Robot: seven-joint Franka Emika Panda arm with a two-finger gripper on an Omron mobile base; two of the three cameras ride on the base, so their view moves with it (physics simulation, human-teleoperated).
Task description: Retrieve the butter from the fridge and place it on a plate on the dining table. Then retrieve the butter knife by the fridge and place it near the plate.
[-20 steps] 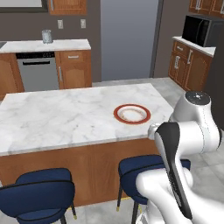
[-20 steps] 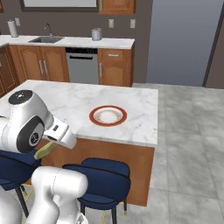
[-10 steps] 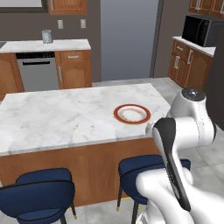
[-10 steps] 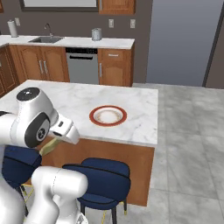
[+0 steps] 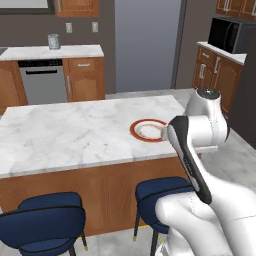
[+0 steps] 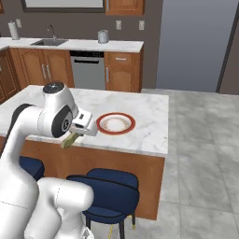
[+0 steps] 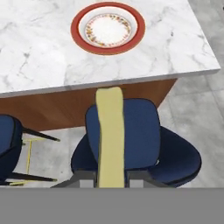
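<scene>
My gripper (image 6: 74,136) is shut on the butter (image 6: 69,140), a pale yellow-olive stick that points forward from between the fingertips (image 7: 87,177). It hangs just off the near edge of the dining table (image 6: 150,122), over a stool. In the hand view the butter (image 7: 110,131) reaches toward the red-rimmed plate (image 7: 108,28), which lies further in on the marble top (image 7: 35,57). That plate (image 5: 148,130) (image 6: 115,123) sits near the table's right end. A plain grey panel (image 5: 147,45) (image 6: 196,42) stands behind the table. The butter knife is out of view.
Blue stools (image 7: 135,140) (image 5: 47,222) (image 6: 109,189) are tucked under the table's near edge. A wooden counter with a dishwasher (image 5: 42,80) and a metal canister (image 5: 53,41) lines the back wall. A microwave (image 5: 230,35) sits at the right.
The arm has swung the hand and butter up and toward the plate, from low beside the base to the table's near edge. Plate and camera have stayed put.
</scene>
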